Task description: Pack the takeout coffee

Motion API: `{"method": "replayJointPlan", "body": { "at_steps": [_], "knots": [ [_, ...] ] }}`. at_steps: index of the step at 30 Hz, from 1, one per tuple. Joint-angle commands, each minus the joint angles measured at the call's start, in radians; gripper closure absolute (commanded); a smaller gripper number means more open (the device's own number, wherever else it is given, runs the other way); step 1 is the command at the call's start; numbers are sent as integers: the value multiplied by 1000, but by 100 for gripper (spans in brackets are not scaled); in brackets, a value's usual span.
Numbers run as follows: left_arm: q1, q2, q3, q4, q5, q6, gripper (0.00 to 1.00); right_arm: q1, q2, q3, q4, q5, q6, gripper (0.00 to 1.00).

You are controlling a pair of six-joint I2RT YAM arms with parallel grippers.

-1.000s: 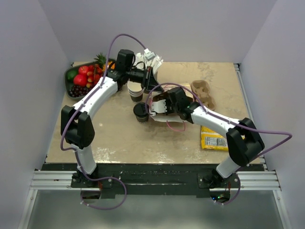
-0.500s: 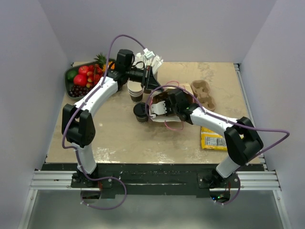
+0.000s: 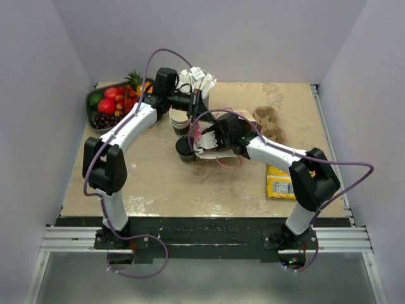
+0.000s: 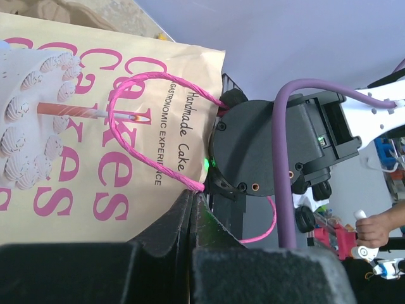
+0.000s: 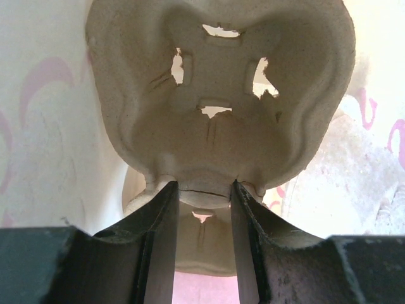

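The table (image 3: 158, 183) is the biggest thing here, and the bag (image 4: 95, 126) stands upright on the middle of it. It is a cream paper bag with pink letters and a cake picture.

The left end effector (image 4: 193, 212) reaches to the far side of the bag. Its 2 fingers are pinched tight together, and the pink handle (image 4: 201, 187) of the bag runs right into them. It looks like it is holding the bag by that handle.

The right end effector (image 5: 202, 190) is at the mouth of the bag. Its 2 fingers are squeezed on the rim of a paper cup tray (image 5: 215, 95). Cream bag walls show on both sides of the tray, so the tray seems to be inside the bag.

The coffee cup (image 3: 185, 150) is the smallest thing. It stands upright on the table, just outside the bag, on the left side. Its black lid faces up, so its long way points straight up.

The cup is right beside the right end effector, on its left. The right arm is the nearer 1. I think it must first let go of the tray, then reach a little left for the cup.
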Motion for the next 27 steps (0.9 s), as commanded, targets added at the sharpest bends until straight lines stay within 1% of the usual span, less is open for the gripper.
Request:
{"method": "replayJointPlan", "body": {
  "at_steps": [1, 3, 7, 8, 11, 18, 22, 25, 27],
  "knots": [
    [-7, 3, 9, -5, 26, -3, 100, -5, -7, 24, 9, 14, 28, 88],
    [-3, 7, 17, -7, 17, 0, 100, -6, -24, 15, 14, 13, 29, 83],
    [5, 17, 29, -8, -1, 3, 100, -6, -64, 1, 6, 13, 55, 70],
    [5, 17, 35, -8, -4, 3, 100, -6, -84, -3, -3, 13, 63, 63],
    [7, 23, 43, -13, -9, 9, 100, -6, -118, -3, -19, 14, 100, 54],
    [7, 32, 46, -8, -15, 9, 100, -6, -184, -2, -72, 30, 149, 46],
    [7, 34, 52, -5, -15, 6, 100, -6, -203, -9, -89, 39, 177, 45],
    [7, 32, 49, -5, -15, 8, 100, -3, -225, 29, -140, 25, 236, 45],
    [7, 30, 49, -7, -18, 9, 100, -3, -243, 99, -221, -10, 310, 45]
  ]
}}
